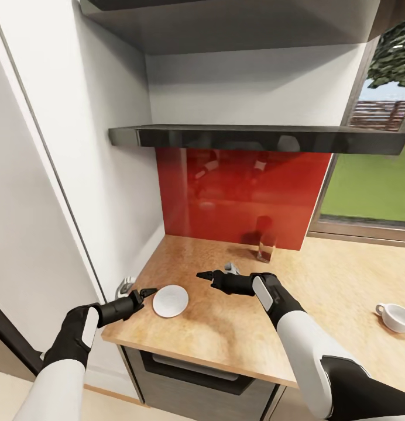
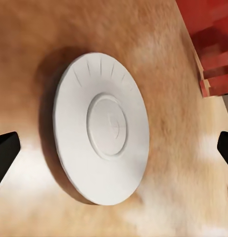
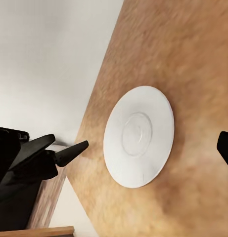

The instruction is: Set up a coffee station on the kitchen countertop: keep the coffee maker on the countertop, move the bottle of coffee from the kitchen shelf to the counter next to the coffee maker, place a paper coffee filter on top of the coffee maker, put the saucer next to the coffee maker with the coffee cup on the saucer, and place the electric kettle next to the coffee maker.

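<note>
Nearest the camera on the left, the left gripper hovers at the counter's near-left edge, fingers apart, and the saucer lies flat just to its right, almost touching — clearly this arm's pick. Being round, it offers no long axis; any rim grip should do. Further right, the right gripper also stands parted, just beyond the saucer. On the wooden countertop, a glass bottle stands by the red backsplash; the coffee cup sits far right, well apart.

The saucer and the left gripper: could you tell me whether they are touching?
Apart. The right wrist view shows bare countertop between the left gripper and the saucer.
</note>
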### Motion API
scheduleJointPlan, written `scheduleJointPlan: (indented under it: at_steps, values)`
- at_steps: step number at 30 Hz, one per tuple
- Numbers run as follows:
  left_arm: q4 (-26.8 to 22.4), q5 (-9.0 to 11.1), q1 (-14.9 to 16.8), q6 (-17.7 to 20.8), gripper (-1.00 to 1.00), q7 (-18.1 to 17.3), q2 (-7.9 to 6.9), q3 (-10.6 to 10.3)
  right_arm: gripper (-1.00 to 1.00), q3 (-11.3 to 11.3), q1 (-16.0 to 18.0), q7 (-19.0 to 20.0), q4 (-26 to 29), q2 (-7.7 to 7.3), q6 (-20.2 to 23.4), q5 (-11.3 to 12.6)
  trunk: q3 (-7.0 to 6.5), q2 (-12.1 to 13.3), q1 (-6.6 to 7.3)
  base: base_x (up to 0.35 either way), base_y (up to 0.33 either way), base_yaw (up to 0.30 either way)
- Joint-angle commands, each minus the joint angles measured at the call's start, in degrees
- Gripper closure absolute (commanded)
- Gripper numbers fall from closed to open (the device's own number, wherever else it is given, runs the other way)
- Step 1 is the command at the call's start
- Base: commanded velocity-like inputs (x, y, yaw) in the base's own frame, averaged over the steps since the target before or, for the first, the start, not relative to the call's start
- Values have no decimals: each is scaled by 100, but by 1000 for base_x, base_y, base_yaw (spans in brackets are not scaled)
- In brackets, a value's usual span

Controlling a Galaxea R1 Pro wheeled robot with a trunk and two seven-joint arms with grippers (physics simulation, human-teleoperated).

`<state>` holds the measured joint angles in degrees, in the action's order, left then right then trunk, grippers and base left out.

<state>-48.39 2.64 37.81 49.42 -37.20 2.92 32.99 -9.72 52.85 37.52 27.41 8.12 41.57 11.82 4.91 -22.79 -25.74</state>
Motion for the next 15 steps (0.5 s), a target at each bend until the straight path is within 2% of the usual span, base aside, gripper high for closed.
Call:
scheduleJointPlan:
  at_steps: [1, 15]
  values:
    - [-4, 26, 7, 50, -100, 5, 6, 23, -100, -38, 6, 10, 1, 6, 35, -4, 13, -13, -4, 0, 0, 0]
    - [116, 21, 7, 45, -100, 20, 30, 24, -100, -38, 6, 10, -11, 6, 35, -4, 13, -13, -4, 0, 0, 0]
